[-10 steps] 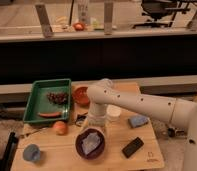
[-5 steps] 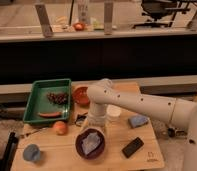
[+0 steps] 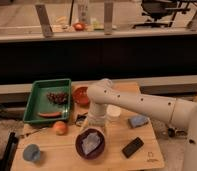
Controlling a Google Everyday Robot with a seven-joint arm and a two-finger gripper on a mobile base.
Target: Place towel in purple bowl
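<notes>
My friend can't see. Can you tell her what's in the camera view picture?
A white robot arm's gripper hangs just above a purple bowl holding a pale towel on a wooden table. Nearby sit a green tray, a red bowl, a round orange fruit and a blue cup.

Wht tubular arm [image 3: 142, 103]; pincer [image 3: 95, 126] over bowl [image 3: 78, 144].

A wooden tabletop [image 3: 117, 161] stands before a dark low wall [image 3: 122, 57]. Above the wall runs a pale ledge [image 3: 142, 34] with upright posts [image 3: 43, 20]. Beyond, an office chair [image 3: 159, 9] stands on a light floor [image 3: 22, 15]. The tool [image 3: 94, 128] hangs over the tabletop's middle.
</notes>
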